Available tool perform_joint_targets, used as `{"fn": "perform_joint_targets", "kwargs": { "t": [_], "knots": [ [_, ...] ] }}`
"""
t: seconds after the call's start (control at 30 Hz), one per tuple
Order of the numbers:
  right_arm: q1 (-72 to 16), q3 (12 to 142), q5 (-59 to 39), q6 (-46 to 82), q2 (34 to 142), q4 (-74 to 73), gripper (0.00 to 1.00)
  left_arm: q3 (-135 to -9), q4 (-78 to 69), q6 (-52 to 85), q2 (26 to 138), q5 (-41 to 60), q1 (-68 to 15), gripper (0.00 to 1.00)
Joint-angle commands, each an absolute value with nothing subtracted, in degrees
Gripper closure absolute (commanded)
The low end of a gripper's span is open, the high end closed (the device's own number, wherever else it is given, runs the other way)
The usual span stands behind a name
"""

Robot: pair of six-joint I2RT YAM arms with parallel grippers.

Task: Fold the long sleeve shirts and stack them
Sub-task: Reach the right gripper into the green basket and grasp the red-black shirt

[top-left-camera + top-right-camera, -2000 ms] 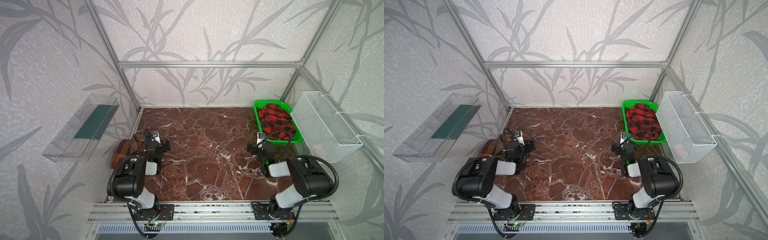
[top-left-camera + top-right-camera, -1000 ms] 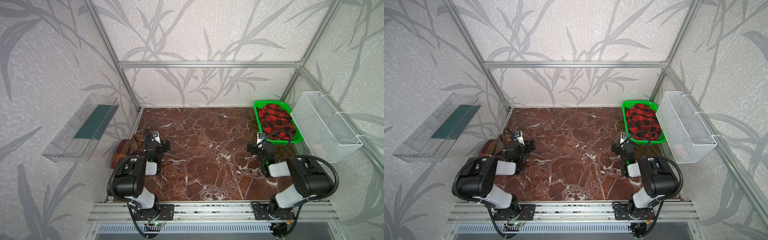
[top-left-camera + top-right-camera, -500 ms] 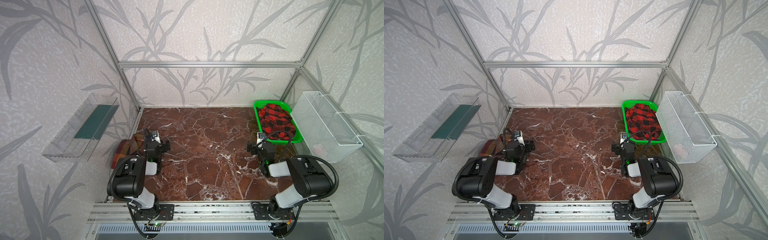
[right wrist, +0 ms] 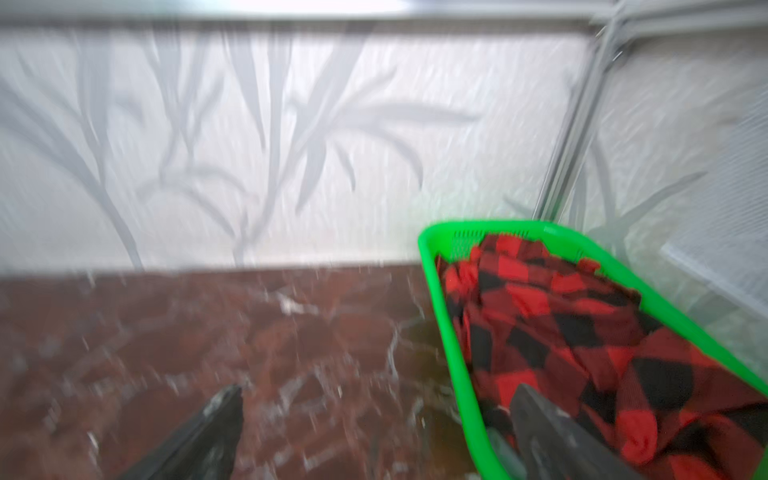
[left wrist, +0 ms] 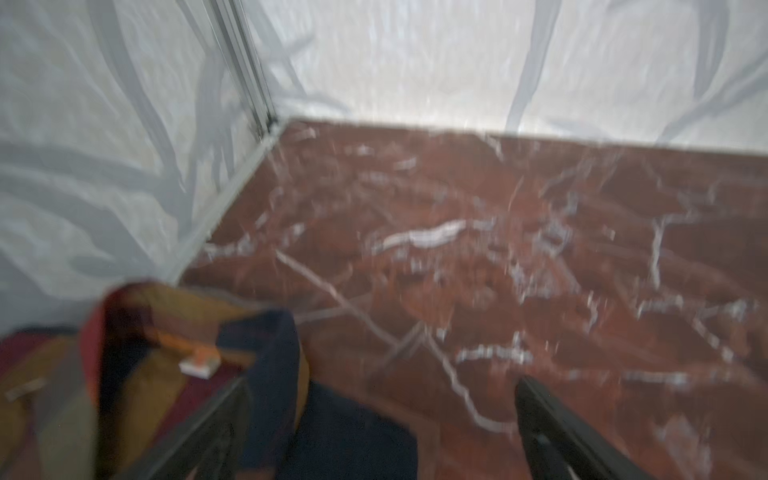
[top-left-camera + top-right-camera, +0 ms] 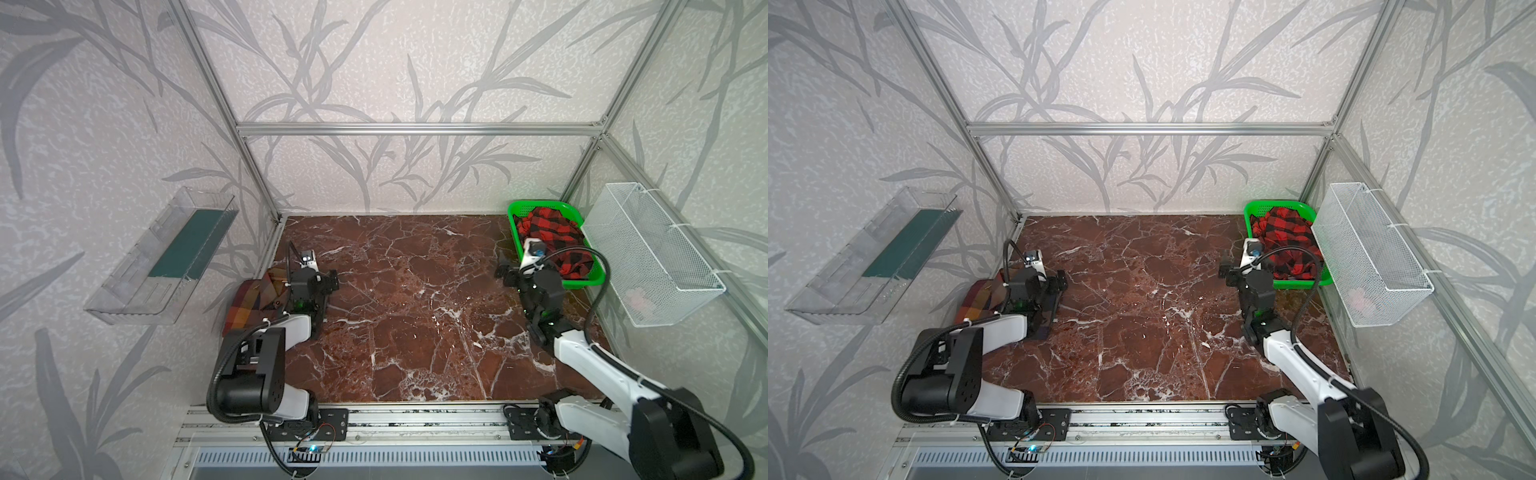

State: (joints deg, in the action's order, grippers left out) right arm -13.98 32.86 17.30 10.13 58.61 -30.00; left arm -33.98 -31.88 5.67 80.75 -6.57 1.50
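A red-and-black check long sleeve shirt (image 6: 552, 237) (image 6: 1287, 239) (image 4: 561, 332) lies crumpled in a green basket (image 6: 540, 204) (image 4: 451, 332) at the back right. A brown, orange and maroon plaid shirt (image 6: 249, 303) (image 6: 978, 297) (image 5: 124, 374) lies bunched at the table's left edge. My left gripper (image 6: 326, 284) (image 5: 382, 384) is open beside it, low over a dark navy fold of cloth (image 5: 353, 436). My right gripper (image 6: 505, 272) (image 4: 376, 390) is open and holds nothing, just left of the basket's near end; one finger overlaps the basket in the right wrist view.
The red marble tabletop (image 6: 415, 311) spreads between the arms. A white wire basket (image 6: 656, 257) hangs on the right wall and a clear plastic tray (image 6: 166, 257) on the left wall. Aluminium frame posts stand at the back corners.
My right arm has stretched toward the back, bringing its gripper closer to the green basket. The left arm has shifted only slightly. Both grippers stay open.
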Motion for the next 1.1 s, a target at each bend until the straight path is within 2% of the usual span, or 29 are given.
{"fn": "perform_joint_targets", "kwargs": {
  "t": [0.0, 0.07, 0.13, 0.27, 0.47, 0.77, 0.9, 1.07],
  "knots": [
    [-11.79, 38.04, 13.23, 24.96, 57.87, -15.0, 0.01, -41.54, -20.5, 17.38, 72.68, -8.71, 1.31, 0.01],
    [-11.98, 43.14, 12.91, 19.64, 59.95, -9.93, 0.01, -43.86, -17.55, 27.63, 69.99, -5.98, 1.86, 0.01],
    [-12.26, 50.77, 22.68, 21.11, 62.65, 3.51, 0.01, -44.99, -12.61, 35.52, 67.34, -3.94, 2.2, 0.01],
    [-10.46, 65.54, 28.7, 22.03, 73.17, 23.24, 0.01, -46.27, -7.2, 37.89, 63.04, 4.13, 3.24, 0.01],
    [-6.54, 78.23, 28.19, 25.96, 88.31, 33.58, 0.0, -46.94, -2.09, 38.33, 57.47, 12.26, 1.44, 0.01],
    [-4.33, 89.71, 29.76, 28.57, 104.66, 38.35, 0.09, -48.55, 15.41, 24.01, 47.67, -2.06, -12.11, 0.01],
    [-2.37, 92.83, 27.24, 28.98, 108.88, 37.74, 0.15, -45.89, 15.72, 20.51, 44.38, -6.43, -16.64, 0.01],
    [-0.56, 96.41, 26.1, 30.29, 112.29, 38.38, 0.19, -45.73, 15.63, 18.55, 43.52, -6.93, -19.24, 0.01]
  ]
}}
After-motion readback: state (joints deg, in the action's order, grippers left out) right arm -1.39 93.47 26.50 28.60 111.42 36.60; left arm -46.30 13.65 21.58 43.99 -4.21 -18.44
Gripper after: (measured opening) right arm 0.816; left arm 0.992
